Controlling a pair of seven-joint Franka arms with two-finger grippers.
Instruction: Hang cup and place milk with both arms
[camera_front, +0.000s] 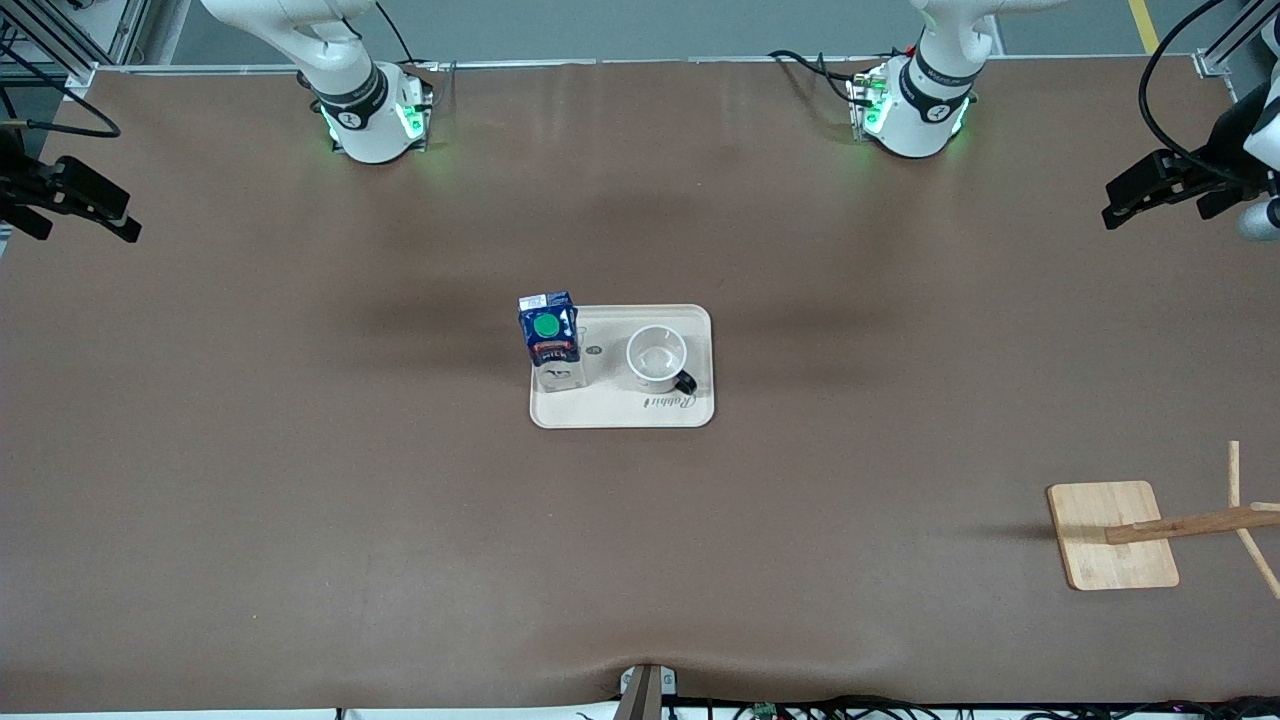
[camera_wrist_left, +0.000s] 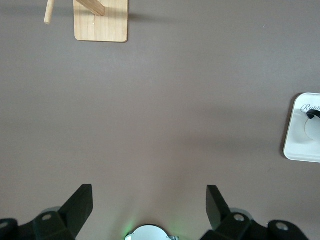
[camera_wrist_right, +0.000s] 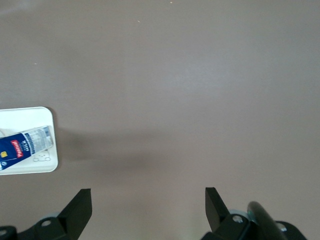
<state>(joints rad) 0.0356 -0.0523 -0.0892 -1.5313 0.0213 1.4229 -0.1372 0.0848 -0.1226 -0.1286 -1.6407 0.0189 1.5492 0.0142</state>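
Note:
The cup, white with a black handle, stands upright on a cream tray at the table's middle. The milk, dark blue with a green cap, stands on the same tray beside the cup, toward the right arm's end. My left gripper is open and empty, up over the left arm's end of the table. My right gripper is open and empty over the right arm's end. The left wrist view shows open fingers, the tray's edge and the cup's handle. The right wrist view shows the milk on the tray.
A wooden rack with a flat base and thin pegs stands at the left arm's end, nearer to the front camera than the tray. It also shows in the left wrist view. Brown tabletop surrounds the tray.

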